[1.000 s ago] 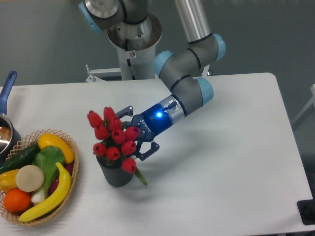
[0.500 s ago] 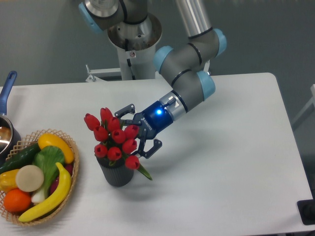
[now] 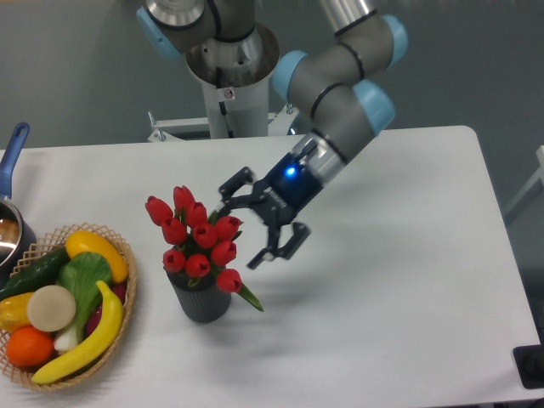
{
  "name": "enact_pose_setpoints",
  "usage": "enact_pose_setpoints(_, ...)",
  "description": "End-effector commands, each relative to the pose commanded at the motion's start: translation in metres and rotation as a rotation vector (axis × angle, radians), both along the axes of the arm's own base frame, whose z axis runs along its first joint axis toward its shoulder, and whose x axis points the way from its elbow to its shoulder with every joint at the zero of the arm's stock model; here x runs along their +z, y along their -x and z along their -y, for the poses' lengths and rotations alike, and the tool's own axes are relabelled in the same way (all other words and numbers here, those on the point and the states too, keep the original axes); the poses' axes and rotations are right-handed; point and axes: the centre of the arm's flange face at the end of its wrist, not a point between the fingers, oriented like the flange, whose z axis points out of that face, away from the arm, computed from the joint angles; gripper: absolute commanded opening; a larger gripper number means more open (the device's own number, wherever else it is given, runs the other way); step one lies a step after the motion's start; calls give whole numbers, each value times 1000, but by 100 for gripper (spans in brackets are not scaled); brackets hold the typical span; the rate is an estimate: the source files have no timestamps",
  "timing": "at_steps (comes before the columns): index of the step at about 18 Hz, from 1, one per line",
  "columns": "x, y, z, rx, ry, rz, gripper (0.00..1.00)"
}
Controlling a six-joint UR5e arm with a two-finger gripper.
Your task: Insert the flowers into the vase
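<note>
Now, notes by item.
Tool: jaws spread wide, nothing between them; it hangs above the tabletop just right of the flowers, fingers pointing down and left toward the bunch, apart from it.
Upper finger: dark, its tip close to the topmost buds; contact cannot be told at this size.
Lower finger: tip hangs free over the tabletop, right of the vase.
Wrist light: a blue glow on the tool body behind the fingers.
Flowers: red tulip buds bunched together, standing in the vase, heads spilling wider than the rim and leaning a little left; one green leaf sticks out low on the right side.
Vase: dark grey ribbed cylinder, upright on the tabletop, left of centre, mouth covered by the buds.
Basket: woven, at the left edge, just beside the vase, holding bananas, an orange, a cucumber and other produce.
Pot: blue handle at the far left edge, body mostly cropped.
Tabletop: white.
</note>
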Motion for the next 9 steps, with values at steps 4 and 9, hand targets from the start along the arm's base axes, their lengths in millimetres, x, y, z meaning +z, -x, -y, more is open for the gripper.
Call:
enact_pose_setpoints(4,35,28,40,139,182,-187,100)
enact_pose_setpoints(9,46,43,101,325,474,-335,100)
